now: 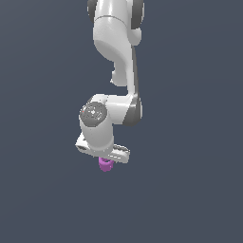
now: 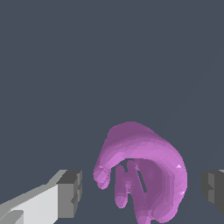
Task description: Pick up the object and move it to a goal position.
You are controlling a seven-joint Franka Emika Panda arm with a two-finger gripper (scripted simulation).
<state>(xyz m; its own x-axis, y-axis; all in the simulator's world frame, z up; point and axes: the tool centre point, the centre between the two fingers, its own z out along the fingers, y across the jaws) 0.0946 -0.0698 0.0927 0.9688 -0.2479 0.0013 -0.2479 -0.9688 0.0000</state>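
In the wrist view, the magenta-purple mug-like object [image 2: 142, 175] is seen close up, lying between the two dark finger pads [image 2: 70, 192] of the gripper [image 2: 142, 190]. A gap of bare background is visible between each pad and the object, so the fingers are spread and nothing is pinched. The object's rounded body is turned toward the camera, with a hollow and a thin ridge shown inside its lower part; which end is the mouth cannot be told with certainty, nor can the direction of its long axis. The little side handle cannot be picked out clearly. No writing, brand or label can be read on the object or on the fingers.

Farther off, in the exterior view, the object [image 1: 105, 164] is seen just beneath the white gripper [image 1: 105, 156], mostly covered by it, with only its lower part showing. Above, the white arm [image 1: 116, 52] is bent down from the top of the picture. A plain dark grey-blue background [image 1: 42, 190] lies behind everything.
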